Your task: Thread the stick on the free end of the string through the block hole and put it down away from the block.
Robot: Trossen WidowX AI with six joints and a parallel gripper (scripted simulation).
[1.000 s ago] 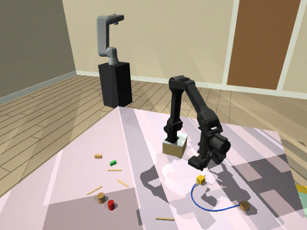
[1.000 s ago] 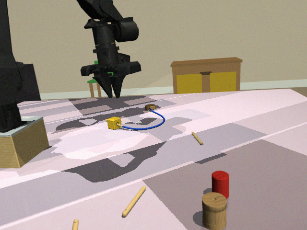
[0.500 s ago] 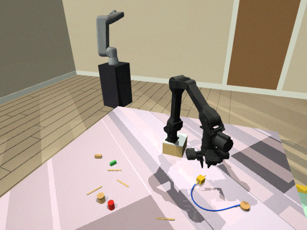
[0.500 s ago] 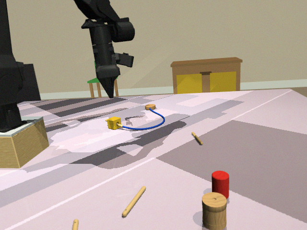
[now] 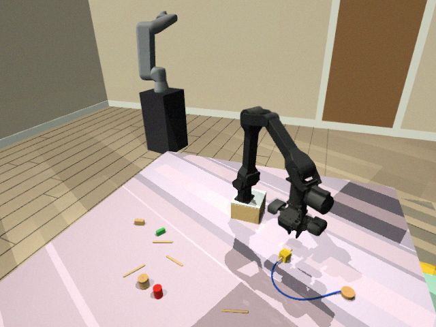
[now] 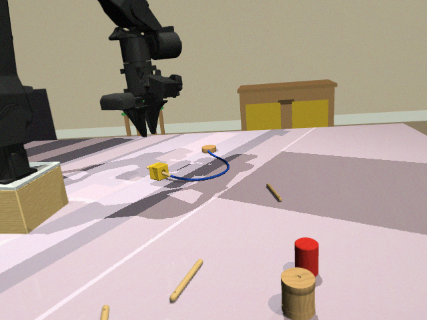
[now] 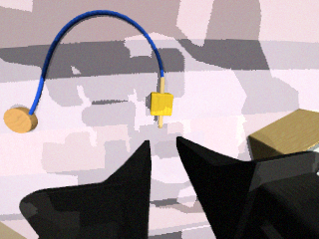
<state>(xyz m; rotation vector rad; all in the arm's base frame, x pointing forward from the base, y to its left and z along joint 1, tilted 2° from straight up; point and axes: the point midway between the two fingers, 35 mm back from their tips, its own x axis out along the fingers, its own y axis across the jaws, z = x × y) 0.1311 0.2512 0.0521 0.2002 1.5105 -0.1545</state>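
Note:
The yellow block point(image 5: 284, 255) point(image 6: 157, 171) point(image 7: 161, 104) sits on the table. The thin stick point(image 5: 280, 259) point(image 6: 166, 174) point(image 7: 161, 85) is through its hole. A longer part shows on the string side and a short tip on the other side. The blue string point(image 5: 299, 299) point(image 6: 220, 173) point(image 7: 100, 12) curves from the stick's rear end to the round button point(image 5: 347, 292) point(image 6: 209, 149) point(image 7: 20, 119); none of it is seen past the block. My gripper point(image 5: 293, 235) point(image 6: 149, 133) point(image 7: 162, 142) is partly open and empty, above the table on the short tip's side.
A loose stick point(image 5: 234, 310) point(image 6: 273, 192) lies apart from the string. Several more sticks, a red cylinder point(image 5: 157, 291) point(image 6: 306, 256), a wooden spool point(image 5: 143, 281) point(image 6: 297, 296), a green piece point(image 5: 160, 231) and a small wooden block point(image 5: 139, 222) are farther off. The arm's base box point(image 5: 246, 214) point(image 6: 41, 198) point(image 7: 289, 131) stands near.

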